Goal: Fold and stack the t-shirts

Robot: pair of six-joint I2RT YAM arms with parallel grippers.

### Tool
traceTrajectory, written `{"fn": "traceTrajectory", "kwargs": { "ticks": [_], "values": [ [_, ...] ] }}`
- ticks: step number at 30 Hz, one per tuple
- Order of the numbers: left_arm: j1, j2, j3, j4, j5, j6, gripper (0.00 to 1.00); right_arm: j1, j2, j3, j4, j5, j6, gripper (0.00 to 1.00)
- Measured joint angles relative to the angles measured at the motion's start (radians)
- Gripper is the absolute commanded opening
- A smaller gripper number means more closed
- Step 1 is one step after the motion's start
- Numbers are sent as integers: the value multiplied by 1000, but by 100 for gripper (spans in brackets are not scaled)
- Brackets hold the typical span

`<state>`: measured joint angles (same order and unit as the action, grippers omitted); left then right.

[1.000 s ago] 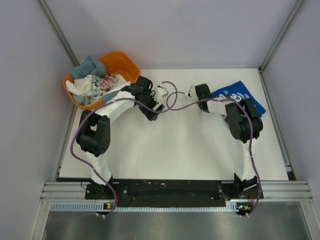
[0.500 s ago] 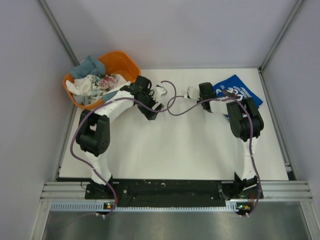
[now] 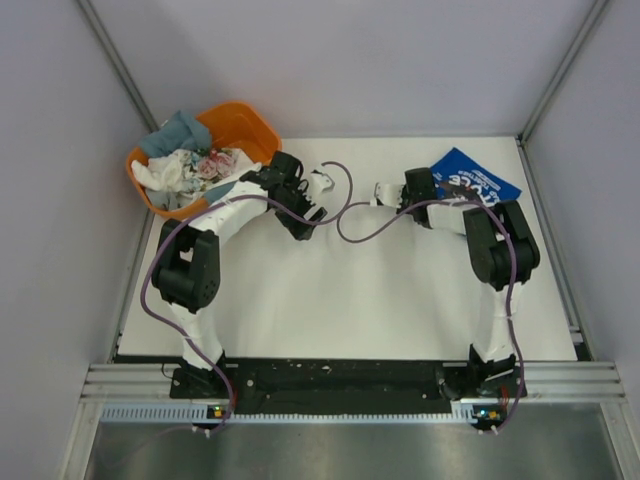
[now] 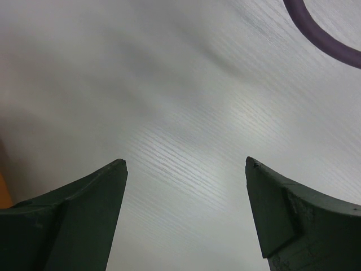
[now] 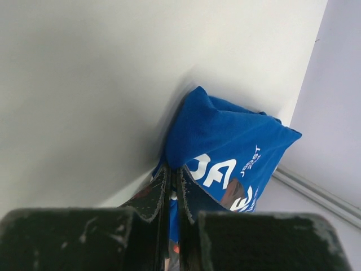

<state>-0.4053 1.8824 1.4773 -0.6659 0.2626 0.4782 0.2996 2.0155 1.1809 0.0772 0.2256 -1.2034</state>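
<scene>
A royal blue t-shirt (image 3: 475, 180) with white lettering lies at the far right of the table. My right gripper (image 3: 438, 186) is shut on its near-left edge. In the right wrist view the blue t-shirt (image 5: 225, 141) tents up from the closed right gripper (image 5: 174, 169), and the lettering and a dark graphic show. Grey-blue (image 3: 180, 130), white (image 3: 168, 172) and floral (image 3: 210, 162) t-shirts are heaped in the orange tub (image 3: 250, 125). My left gripper (image 3: 320, 185) is open and empty beside the tub. It hangs over bare table in the left wrist view (image 4: 186, 164).
The orange tub stands at the far left corner. Purple cables (image 3: 350, 210) loop between the two wrists, and one shows in the left wrist view (image 4: 321, 34). Grey walls close in the table on the left, back and right. A metal rail (image 3: 350, 380) runs along the near edge.
My right gripper has turned and pulled the blue t-shirt with it, so the shirt now lies a little farther back. The left arm has barely moved.
</scene>
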Motion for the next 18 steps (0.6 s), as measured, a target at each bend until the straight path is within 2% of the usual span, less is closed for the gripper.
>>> {"fn": "traceTrajectory", "kwargs": {
  "ticks": [8, 18],
  "values": [
    [4, 0, 0, 0, -10, 6, 89, -65, 37, 53, -3, -27, -45, 0],
    [6, 1, 0, -1, -19, 14, 89, -79, 41, 58, -3, -29, -88, 0]
  ]
}}
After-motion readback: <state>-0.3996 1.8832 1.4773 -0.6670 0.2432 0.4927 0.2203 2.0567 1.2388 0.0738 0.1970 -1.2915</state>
